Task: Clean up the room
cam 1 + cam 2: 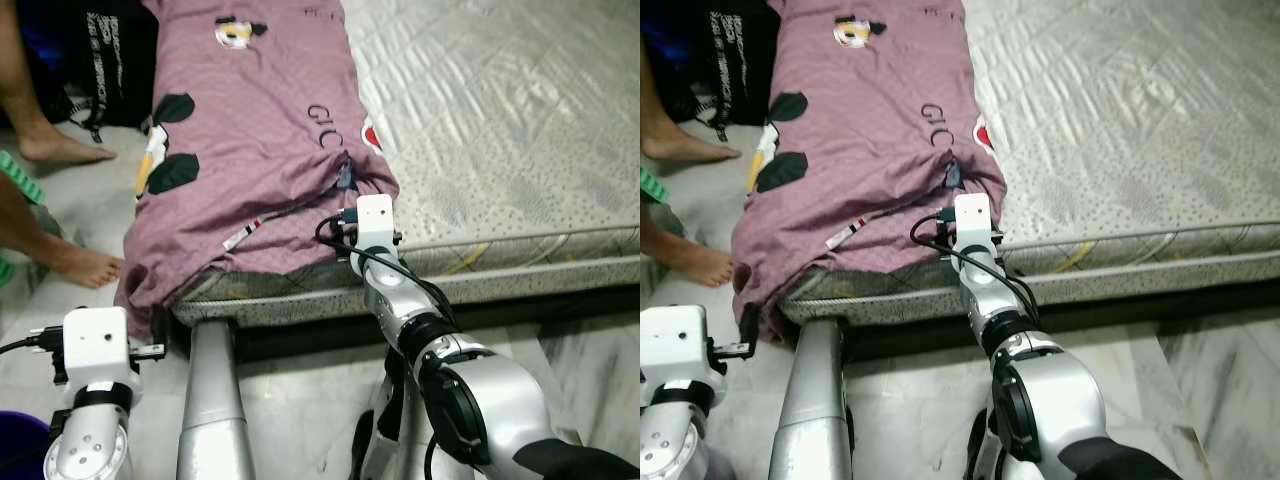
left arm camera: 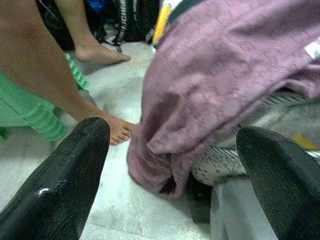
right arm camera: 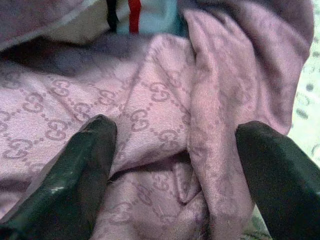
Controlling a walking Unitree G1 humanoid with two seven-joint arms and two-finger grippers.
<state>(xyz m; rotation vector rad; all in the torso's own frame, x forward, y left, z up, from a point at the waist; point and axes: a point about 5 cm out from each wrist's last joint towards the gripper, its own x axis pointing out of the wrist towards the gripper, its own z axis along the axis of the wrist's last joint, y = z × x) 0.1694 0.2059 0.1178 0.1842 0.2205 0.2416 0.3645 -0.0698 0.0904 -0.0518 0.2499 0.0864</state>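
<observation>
A mauve patterned blanket [image 1: 250, 130] lies along the left side of a quilted grey mattress [image 1: 500, 120], and its corner hangs over the front-left edge. My right arm [image 1: 400, 300] reaches to the blanket's front fold. In the right wrist view my right gripper [image 3: 175, 140] is open, with bunched cloth [image 3: 150, 115] between its two black fingers [image 3: 75, 170]. My left gripper [image 2: 175, 140] is open, low beside the bed. It faces the blanket's hanging corner [image 2: 165, 150].
A person's bare feet [image 1: 85, 265] and legs stand on the pale floor left of the bed, close to my left wrist [image 1: 95, 345]. A black bag [image 1: 110, 60] sits at the back left. A purple container [image 1: 15, 440] is at the bottom left.
</observation>
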